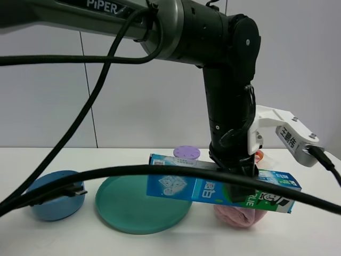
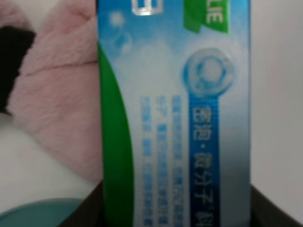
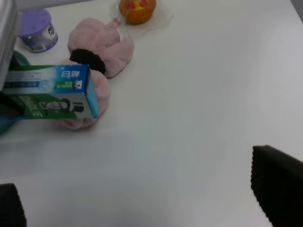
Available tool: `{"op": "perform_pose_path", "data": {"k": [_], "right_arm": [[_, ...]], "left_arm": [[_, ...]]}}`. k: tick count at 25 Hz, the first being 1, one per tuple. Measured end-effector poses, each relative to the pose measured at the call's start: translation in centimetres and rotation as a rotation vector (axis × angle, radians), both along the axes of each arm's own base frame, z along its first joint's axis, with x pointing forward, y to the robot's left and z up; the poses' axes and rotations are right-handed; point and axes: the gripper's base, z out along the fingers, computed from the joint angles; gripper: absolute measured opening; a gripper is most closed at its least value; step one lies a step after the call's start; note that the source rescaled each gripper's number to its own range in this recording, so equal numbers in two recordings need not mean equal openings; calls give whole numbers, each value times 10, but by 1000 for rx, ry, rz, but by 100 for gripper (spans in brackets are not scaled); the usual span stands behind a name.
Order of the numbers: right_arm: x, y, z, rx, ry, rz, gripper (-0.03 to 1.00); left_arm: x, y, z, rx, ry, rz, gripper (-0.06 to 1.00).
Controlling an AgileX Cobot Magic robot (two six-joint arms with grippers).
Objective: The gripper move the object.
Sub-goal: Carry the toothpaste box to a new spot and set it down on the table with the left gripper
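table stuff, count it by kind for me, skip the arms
bowls: 1, the blue bowl
plates: 1, the teal plate
jars: 1, the purple-lidded jar
cartons: 1, the toothpaste carton
towels: 1, the pink towel
other: 1, an orange round thing on clear wrap
total: 6

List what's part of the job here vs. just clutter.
In play: left gripper, toothpaste carton it holds.
Lying about: pink towel, purple-lidded jar, green plate, blue bowl, orange item.
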Motion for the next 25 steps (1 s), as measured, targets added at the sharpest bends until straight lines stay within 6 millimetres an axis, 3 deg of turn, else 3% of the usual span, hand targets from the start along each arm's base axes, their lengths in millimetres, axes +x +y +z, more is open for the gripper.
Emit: {"op": "perform_pose_path", "data": {"k": [5,10,25], "right_arm": [[0,0,0,0,0,0,100],[0,0,0,0,0,0,100],[0,0,0,0,0,0,100]], "left_arm": [[-16,-12,-4,-21,12,30,0],[-29,-18,-24,-21,10,16,0],[-32,-23,-60,-65,-21,-75,0]]}}
